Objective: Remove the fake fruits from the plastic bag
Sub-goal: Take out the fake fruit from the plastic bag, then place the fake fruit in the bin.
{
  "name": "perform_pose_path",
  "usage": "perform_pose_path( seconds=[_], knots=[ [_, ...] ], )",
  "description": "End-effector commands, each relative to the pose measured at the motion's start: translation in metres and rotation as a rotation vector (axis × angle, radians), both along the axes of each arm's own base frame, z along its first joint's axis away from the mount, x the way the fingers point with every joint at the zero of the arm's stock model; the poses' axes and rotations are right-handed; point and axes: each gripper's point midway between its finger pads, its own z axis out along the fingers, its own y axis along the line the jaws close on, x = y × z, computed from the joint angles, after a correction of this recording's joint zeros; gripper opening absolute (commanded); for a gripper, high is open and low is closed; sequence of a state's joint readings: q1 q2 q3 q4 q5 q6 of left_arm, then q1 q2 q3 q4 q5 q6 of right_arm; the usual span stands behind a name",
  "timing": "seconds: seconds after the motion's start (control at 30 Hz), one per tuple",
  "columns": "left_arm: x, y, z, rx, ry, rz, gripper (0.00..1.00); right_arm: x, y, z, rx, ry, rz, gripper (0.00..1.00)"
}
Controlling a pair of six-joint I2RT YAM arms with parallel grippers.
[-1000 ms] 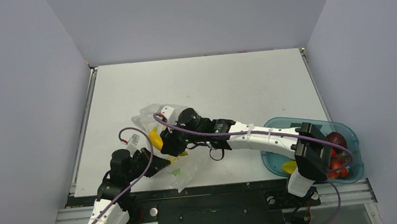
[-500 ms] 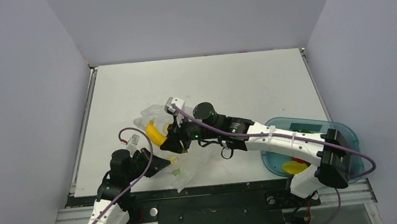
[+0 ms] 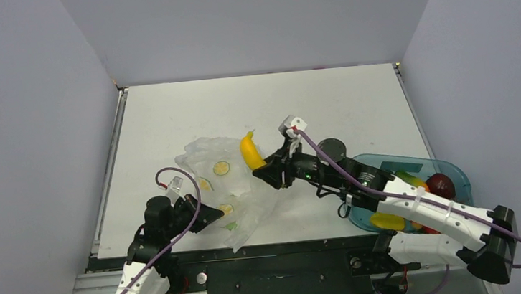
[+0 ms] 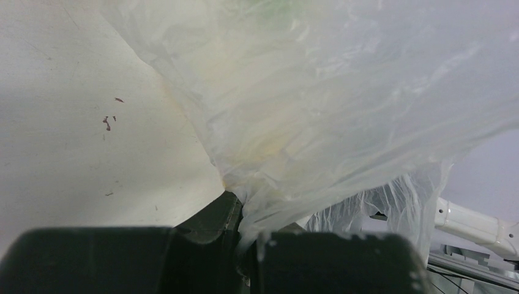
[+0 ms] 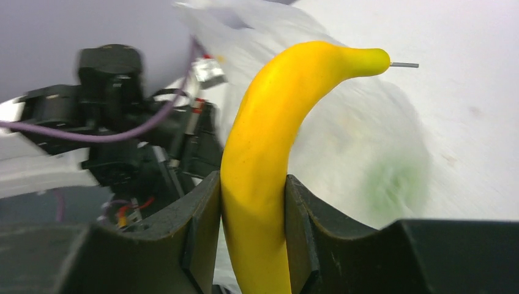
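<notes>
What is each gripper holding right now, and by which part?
The right gripper clamps the banana around its lower half; the left gripper pinches a bunched fold of the bag.

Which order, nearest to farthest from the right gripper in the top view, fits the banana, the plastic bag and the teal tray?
1. banana: clamped in the right gripper, mid-table.
2. plastic bag: just to the gripper's left, lying on the table.
3. teal tray: at the table's right side, towards the near edge.
</notes>
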State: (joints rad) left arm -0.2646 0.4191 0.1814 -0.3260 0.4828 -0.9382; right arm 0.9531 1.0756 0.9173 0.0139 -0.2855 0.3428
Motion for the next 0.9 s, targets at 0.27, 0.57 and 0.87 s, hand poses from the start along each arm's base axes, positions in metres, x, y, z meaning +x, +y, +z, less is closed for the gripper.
perform_pose_path(
  seconds=[0.27, 0.57, 0.87],
  knots=[
    [0.011, -0.005, 0.016, -0.022, -0.067, -0.023, 0.00, 0.058, -0.239, -0.042, -0.050, 0.022, -1.134, 0.00],
    [0.013, -0.008, 0.017, -0.027, -0.070, -0.037, 0.00, 0.029, -0.325, -0.102, -0.034, 0.318, -1.561, 0.00],
    [0.010, -0.008, 0.021, -0.033, -0.077, -0.043, 0.00, 0.014, -0.357, -0.156, -0.133, 0.473, -1.765, 0.00]
  ],
)
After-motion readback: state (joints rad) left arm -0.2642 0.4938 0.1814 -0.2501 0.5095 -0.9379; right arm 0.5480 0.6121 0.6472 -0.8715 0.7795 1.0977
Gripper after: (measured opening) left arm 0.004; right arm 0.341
